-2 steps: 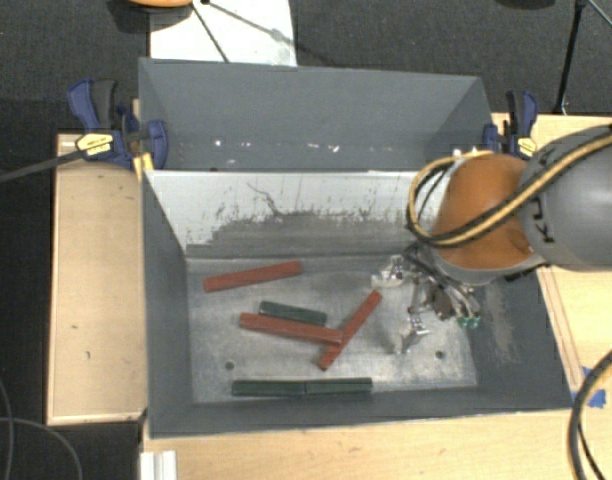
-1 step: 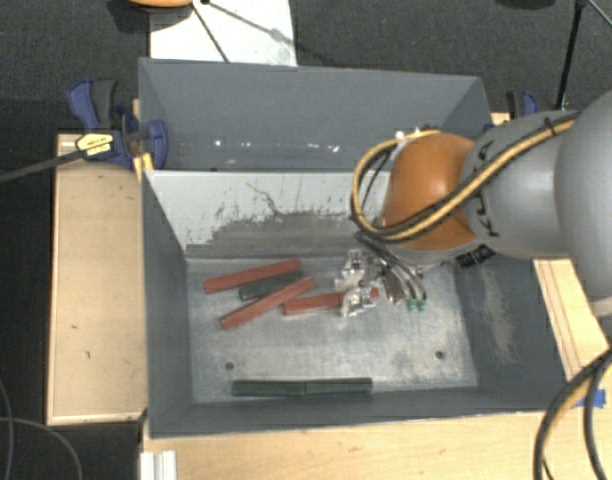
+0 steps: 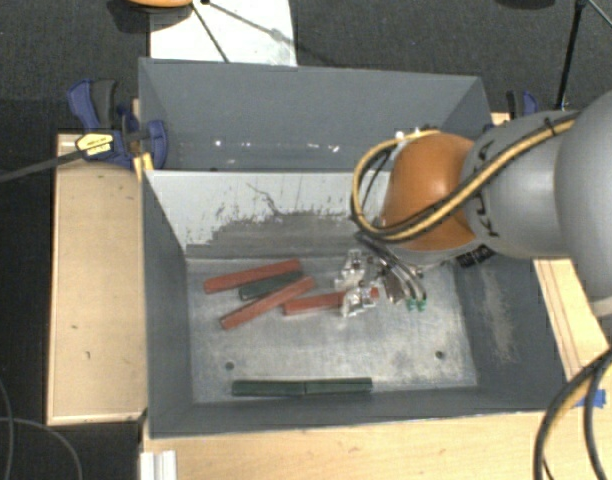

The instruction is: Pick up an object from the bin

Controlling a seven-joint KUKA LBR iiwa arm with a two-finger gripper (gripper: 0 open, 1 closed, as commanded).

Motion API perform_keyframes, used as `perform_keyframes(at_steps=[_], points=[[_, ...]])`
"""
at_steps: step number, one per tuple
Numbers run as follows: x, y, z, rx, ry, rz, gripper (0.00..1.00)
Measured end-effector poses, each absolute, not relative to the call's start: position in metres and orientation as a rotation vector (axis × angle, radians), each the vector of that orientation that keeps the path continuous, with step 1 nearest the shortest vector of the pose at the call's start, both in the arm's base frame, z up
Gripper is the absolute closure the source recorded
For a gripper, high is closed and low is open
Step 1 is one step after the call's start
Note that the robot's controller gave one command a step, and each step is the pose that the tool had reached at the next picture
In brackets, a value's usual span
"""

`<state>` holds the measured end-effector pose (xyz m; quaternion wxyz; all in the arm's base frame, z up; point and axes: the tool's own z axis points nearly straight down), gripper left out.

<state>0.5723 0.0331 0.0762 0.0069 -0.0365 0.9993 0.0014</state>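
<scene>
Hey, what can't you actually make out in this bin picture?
Camera view:
Right end of the short red-brown stick: hidden under the gripper.
Back right floor of the bin: covered by the arm's orange cover.
The small green bit beside the gripper: too small to identify.

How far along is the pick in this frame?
Done: the gripper sits low in the bin, at the right end of a short red-brown stick. In hand: nothing visibly lifted. Left: grasping and raising it; the dark bar by the front wall lies untouched.
</scene>
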Motion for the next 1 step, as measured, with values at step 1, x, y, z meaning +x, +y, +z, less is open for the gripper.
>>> perform_keyframes(at_steps=[1], points=[[0.5886, 0.0402, 0.2087, -0.111, 3.136, 0.001, 1.0]])
